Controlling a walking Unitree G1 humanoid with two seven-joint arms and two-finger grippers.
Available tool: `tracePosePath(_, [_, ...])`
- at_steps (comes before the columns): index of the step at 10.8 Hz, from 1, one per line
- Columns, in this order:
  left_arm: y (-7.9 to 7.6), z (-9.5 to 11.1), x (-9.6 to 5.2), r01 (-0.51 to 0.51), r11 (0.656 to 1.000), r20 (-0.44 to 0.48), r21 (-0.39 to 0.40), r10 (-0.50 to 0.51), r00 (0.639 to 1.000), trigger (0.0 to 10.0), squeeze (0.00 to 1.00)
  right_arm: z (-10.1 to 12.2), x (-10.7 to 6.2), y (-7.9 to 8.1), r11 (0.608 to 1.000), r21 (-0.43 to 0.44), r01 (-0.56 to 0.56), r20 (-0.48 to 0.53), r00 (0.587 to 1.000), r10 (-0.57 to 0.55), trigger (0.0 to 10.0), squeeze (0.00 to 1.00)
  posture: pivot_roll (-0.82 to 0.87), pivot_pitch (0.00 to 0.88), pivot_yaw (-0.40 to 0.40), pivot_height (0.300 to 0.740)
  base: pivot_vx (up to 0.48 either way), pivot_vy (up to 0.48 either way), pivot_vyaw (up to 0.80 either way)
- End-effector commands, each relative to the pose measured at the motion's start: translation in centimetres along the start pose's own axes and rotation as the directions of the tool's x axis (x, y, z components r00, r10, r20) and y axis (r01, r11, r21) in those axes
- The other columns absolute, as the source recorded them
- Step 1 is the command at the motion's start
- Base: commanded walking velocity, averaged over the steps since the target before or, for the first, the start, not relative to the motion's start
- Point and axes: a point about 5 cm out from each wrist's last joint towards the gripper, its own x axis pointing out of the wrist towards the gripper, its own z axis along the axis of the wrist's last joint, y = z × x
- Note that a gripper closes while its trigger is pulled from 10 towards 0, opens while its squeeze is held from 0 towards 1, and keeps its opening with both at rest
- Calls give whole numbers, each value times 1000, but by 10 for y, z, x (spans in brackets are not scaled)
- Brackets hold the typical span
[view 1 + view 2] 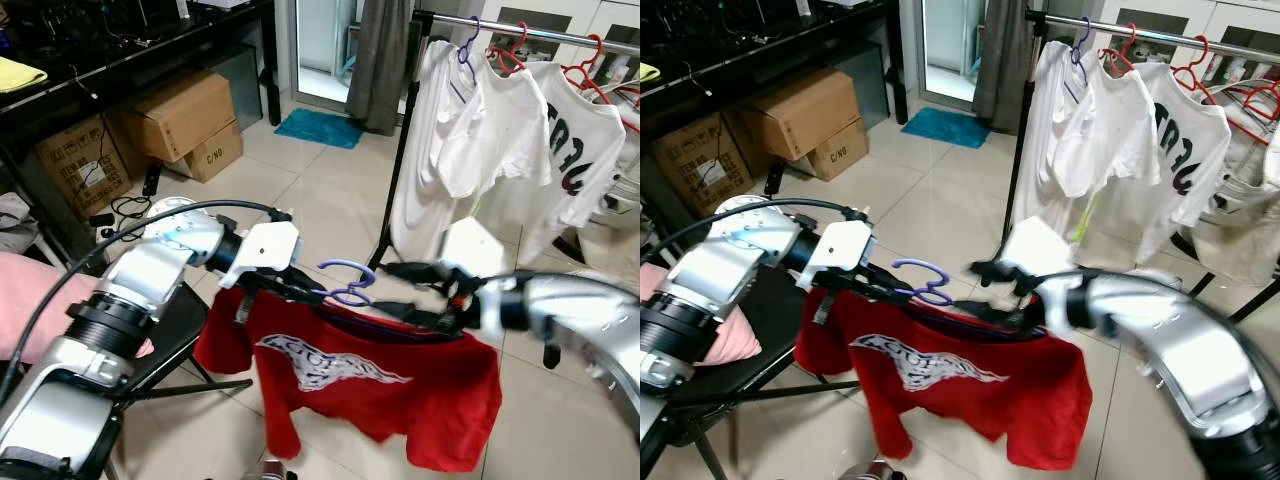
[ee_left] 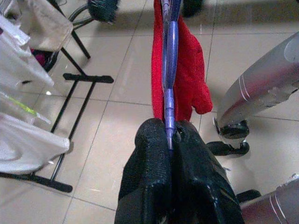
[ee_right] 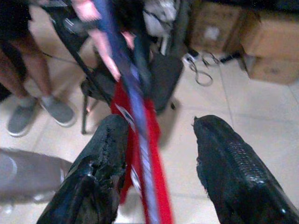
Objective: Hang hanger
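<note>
The left gripper (image 2: 170, 140) has its jaws clenched on the hanger (image 1: 345, 283) right beside its hook; the shirt (image 1: 370, 375) droops below. The right gripper's (image 3: 159, 154) jaws gape around the bar, released. If the left lets go first, the hanger likely drops short of the rail (image 1: 520, 32).

Both silver arms reach forward at chest height, bent toward each other. The left gripper (image 2: 170, 140) has its black fingers (image 2: 149, 163) pressed together, pinching the purple hanger (image 1: 345, 283) right beside its hook. The right gripper (image 3: 161, 154) comes in from the opposite side with its fingers (image 3: 224, 163) spread wide, straddling the hanger's other side without touching it.
</note>
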Motion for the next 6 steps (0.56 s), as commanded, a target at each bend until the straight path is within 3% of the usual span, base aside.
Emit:
tracePosePath(1, [7, 13, -6, -24, 998, 14, 58, 23, 1000, 0, 0, 1, 2, 6, 999, -3, -41, 0, 999, 41, 10000, 0, 95, 0, 42, 740, 0, 0, 0])
tracePosePath(4, [9, 11, -8, -41, 998, 8, 54, 40, 999, 0, 0, -3, -3, 4, 999, 10, -32, -11, 999, 32, 10000, 0, 93, 6, 45, 740, 0, 0, 0])
tracePosePath(5, [11, 14, -4, -49, 997, 31, 59, 47, 998, 0, 0, 0, 11, 10, 999, 30, -41, 15, 999, 41, 7765, 0, 93, 9, 44, 740, 0, 0, 0])
tracePosePath(6, [12, 16, -2, -55, 997, 44, 61, 52, 998, 0, 0, 0, 20, 13, 998, 58, -39, 35, 999, 37, 0, 0, 93, 10, 44, 740, 0, 0, 0])
